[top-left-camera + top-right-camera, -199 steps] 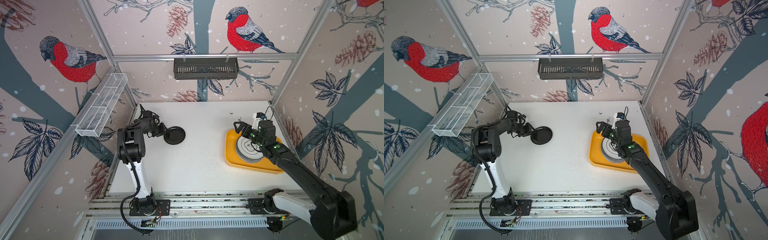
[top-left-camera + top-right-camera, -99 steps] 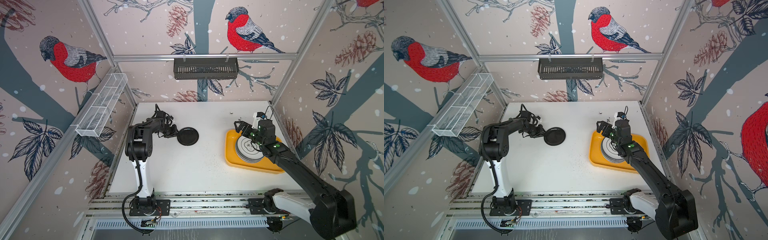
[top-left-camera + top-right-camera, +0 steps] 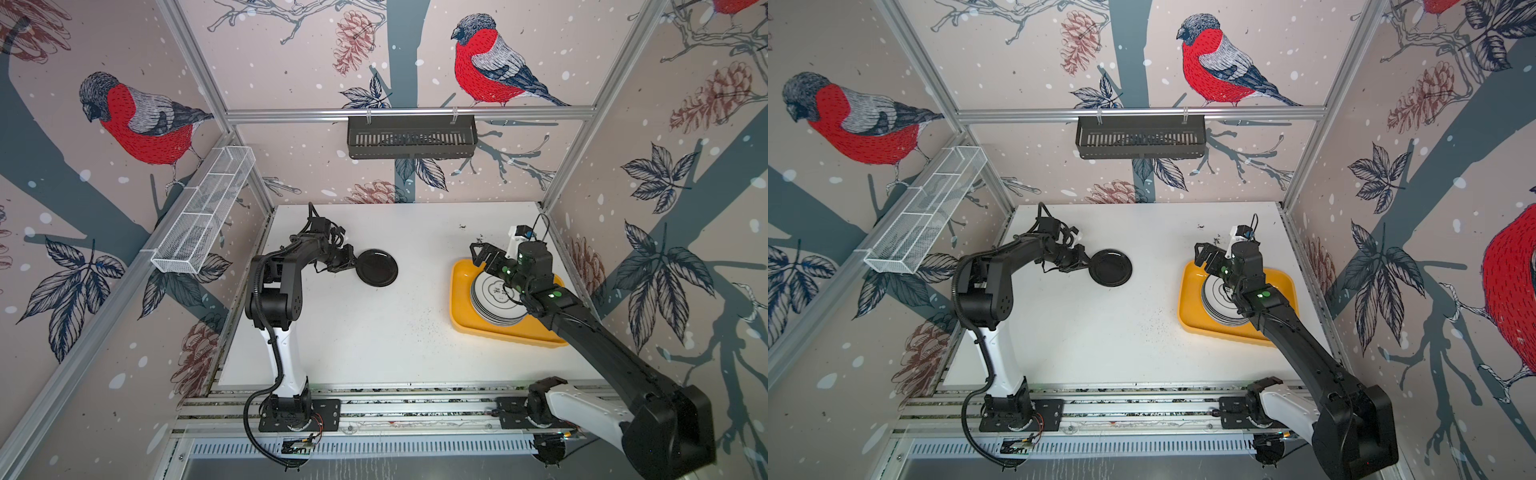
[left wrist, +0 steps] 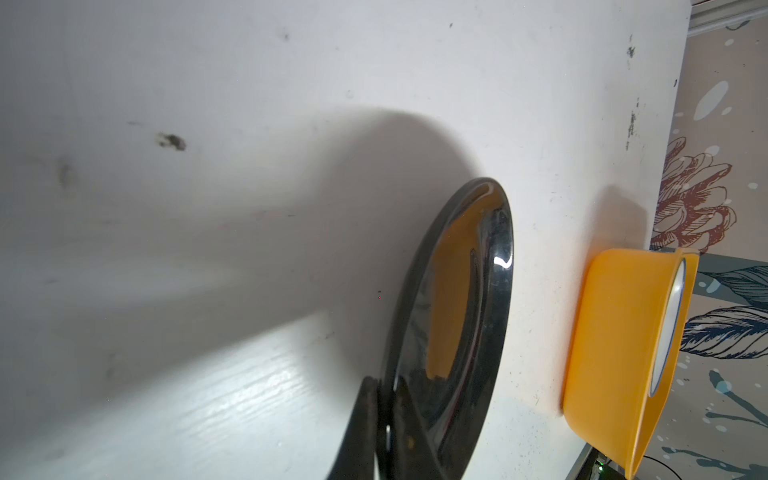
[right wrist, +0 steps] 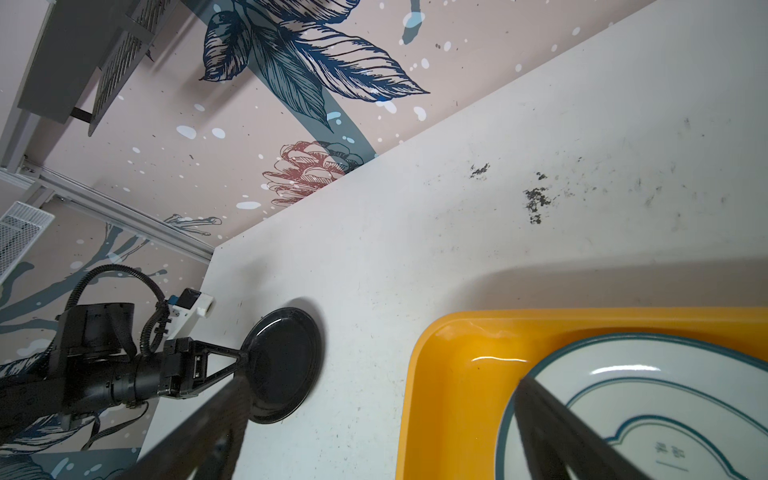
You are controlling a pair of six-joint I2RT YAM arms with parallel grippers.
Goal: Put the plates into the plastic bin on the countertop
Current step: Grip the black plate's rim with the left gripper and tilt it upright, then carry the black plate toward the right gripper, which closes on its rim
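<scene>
Left jaws clamped on rim of black plate, right jaws wide apart over stacked plates in yellow bin at right.

Black arms, white lower links (green lights, looped cables).

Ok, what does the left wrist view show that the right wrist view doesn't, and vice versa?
Left wrist only: the plastic bin's outer wall side-on, mirrored orange in the black plate. Right wrist only: the flower outline on the bin's top plate, the black slotted basket, the left arm. Both: the left gripper shut on the black plate's rim, the bin, the white countertop.
</scene>
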